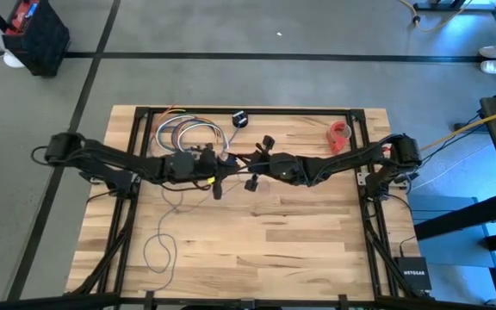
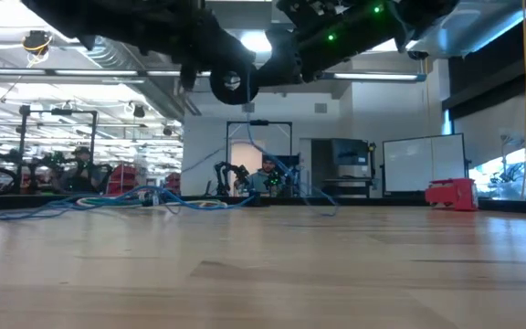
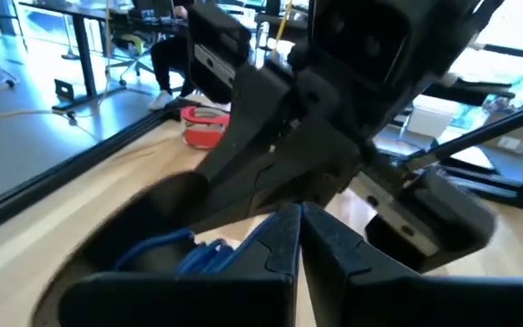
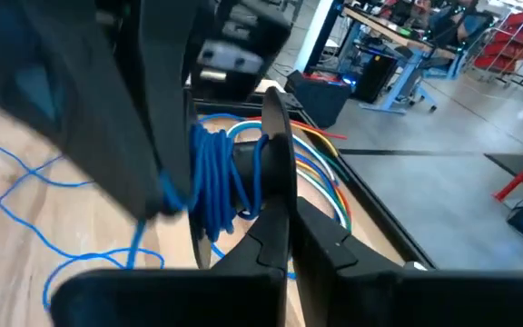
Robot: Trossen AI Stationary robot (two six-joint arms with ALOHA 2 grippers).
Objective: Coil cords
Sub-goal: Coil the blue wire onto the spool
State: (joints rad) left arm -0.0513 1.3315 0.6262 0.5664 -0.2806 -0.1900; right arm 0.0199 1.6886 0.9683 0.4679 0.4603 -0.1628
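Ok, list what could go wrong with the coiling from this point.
1. The coil of cord is on a black spool held by the right gripper, with the left gripper at the cord, both shut; if either grip slips, the turns may spring loose.
2. A long loose tail trails across the table and could tangle as it is drawn in.
3. The bundle of multicoloured wires lies close behind and might get caught.
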